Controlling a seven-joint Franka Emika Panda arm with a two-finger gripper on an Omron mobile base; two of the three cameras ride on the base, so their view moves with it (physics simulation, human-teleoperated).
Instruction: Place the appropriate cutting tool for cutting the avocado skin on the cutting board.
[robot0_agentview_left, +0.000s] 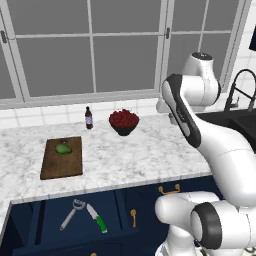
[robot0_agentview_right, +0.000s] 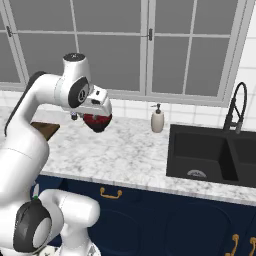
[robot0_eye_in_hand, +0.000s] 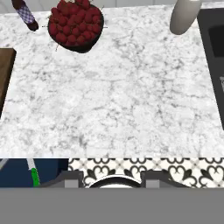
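- Nearest to us in the left base view, the open drawer under the counter holds the knife — green handle toward the front, pale blade pointing back — and it lies just beside the grey peeler, not touching it as far as we can tell.
- In the hand view we see the same knife at the lower left edge, with only part of the blade and green handle showing below the counter's front edge.
- The gripper shows at the bottom of the hand view; its two dark fingertips stand well apart with nothing between them, so we read the jaws as open and empty, high above the counter.
- On the marble counter, toward the left, the brown cutting board lies flat, and the small green avocado rests on its far half.
- Further back, near the wall, we see a small dark bottle and just to its right a dark bowl of red fruit.
- In the right base view a soap dispenser stands by the wall beside the black sink, with the black faucet behind.
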